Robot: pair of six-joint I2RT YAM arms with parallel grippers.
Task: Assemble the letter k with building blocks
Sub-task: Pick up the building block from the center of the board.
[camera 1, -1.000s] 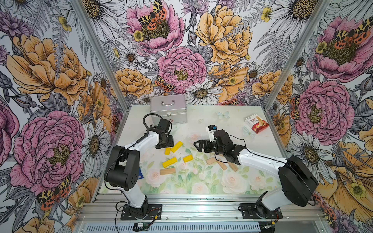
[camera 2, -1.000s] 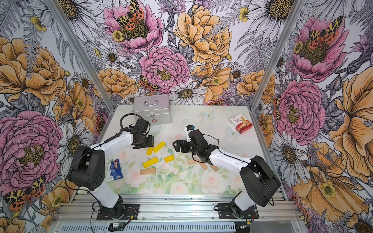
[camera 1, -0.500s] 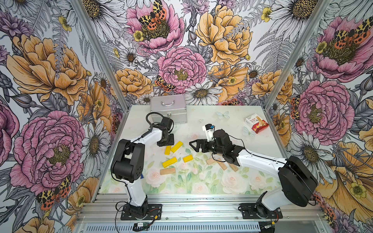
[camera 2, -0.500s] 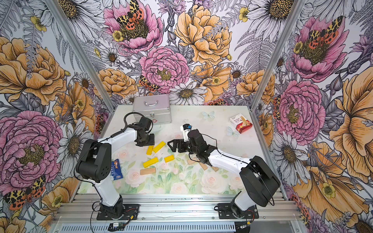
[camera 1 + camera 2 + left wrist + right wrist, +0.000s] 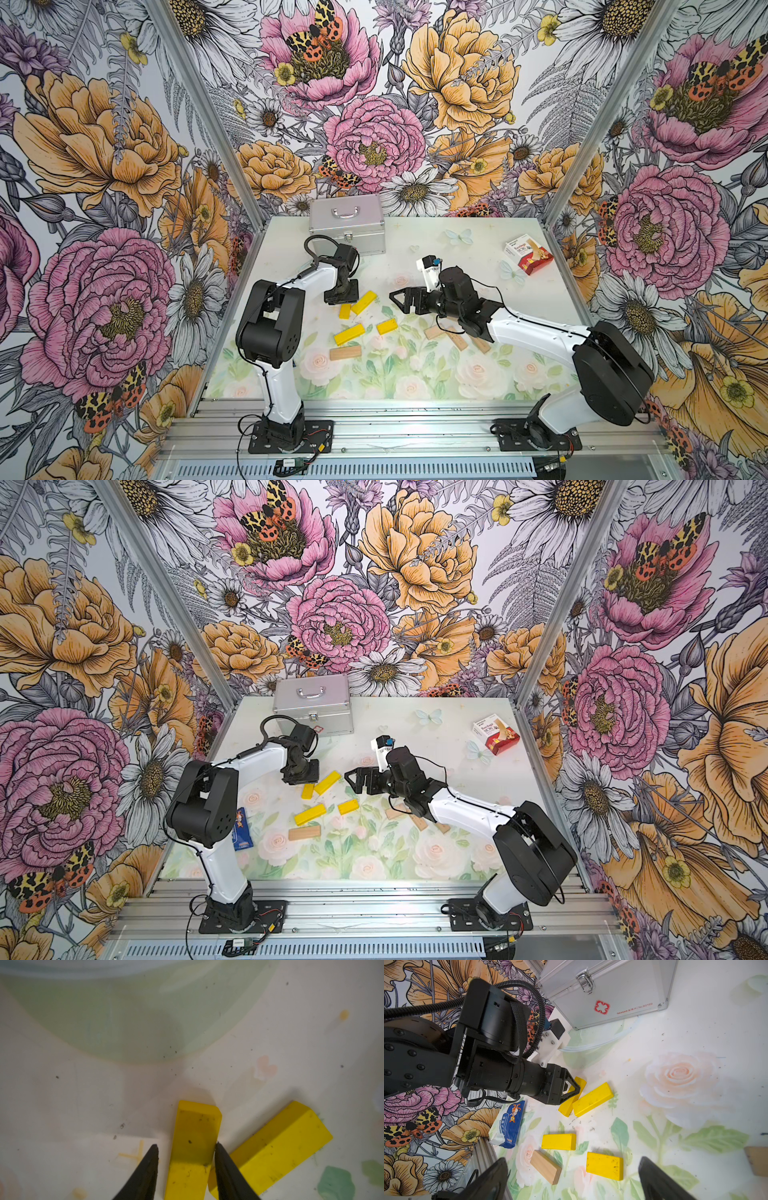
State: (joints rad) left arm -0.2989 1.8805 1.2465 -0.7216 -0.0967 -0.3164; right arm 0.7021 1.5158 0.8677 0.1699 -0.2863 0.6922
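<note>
The left tool straddles a smooth yellow block, one jaw touching its long edge, the other just clear. The right tool gapes wide above the floral table.

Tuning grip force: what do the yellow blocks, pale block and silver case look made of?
The yellow blocks: probably painted wood, opaque matte coat with dark scuffs. The pale block: bare wood, tan with faint grain. The silver case: seemingly aluminium, matte metallic panels, shiny latch.
</note>
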